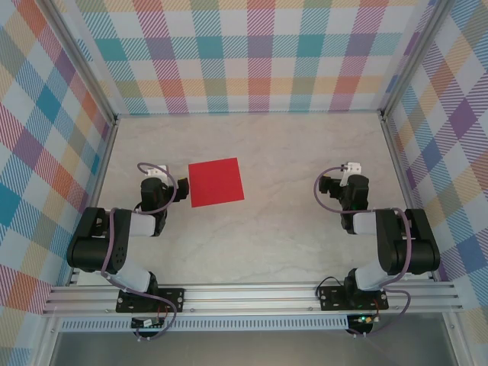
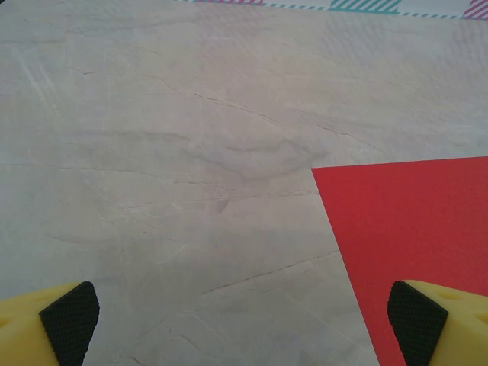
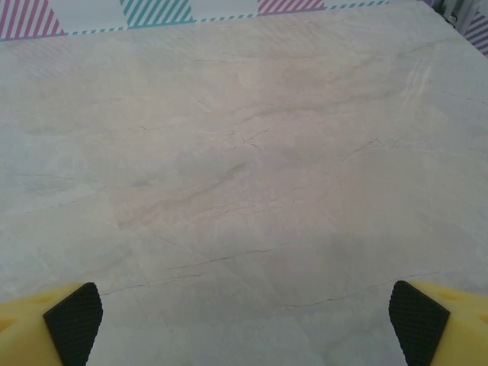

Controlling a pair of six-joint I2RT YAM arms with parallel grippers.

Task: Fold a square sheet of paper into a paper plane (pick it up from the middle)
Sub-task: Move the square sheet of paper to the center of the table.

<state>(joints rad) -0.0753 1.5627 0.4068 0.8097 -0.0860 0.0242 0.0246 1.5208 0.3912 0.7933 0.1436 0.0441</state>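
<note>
**Not Yet Lifted, Not Yet Creased**

Found the red paper (image 1: 216, 182) lying flat and unfolded on the table (image 1: 290, 229), left of centre, presumably spread out to allow a pinch at its middle. Noted the left gripper (image 2: 244, 320) poised just beside the sheet's left edge, jaws wide apart and empty, probably staged for the pickup. Noted the right gripper (image 3: 244, 320) well apart over bare table, likewise spread wide, holding nothing.

Thin red square sheet of paper (image 1: 216, 182) flat on the pale marble-look table (image 1: 267, 244), left of centre, left gripper (image 2: 244, 324) just beside the paper's left edge, right gripper (image 3: 244, 324) well apart to the right, checked walls behind and either side
</note>
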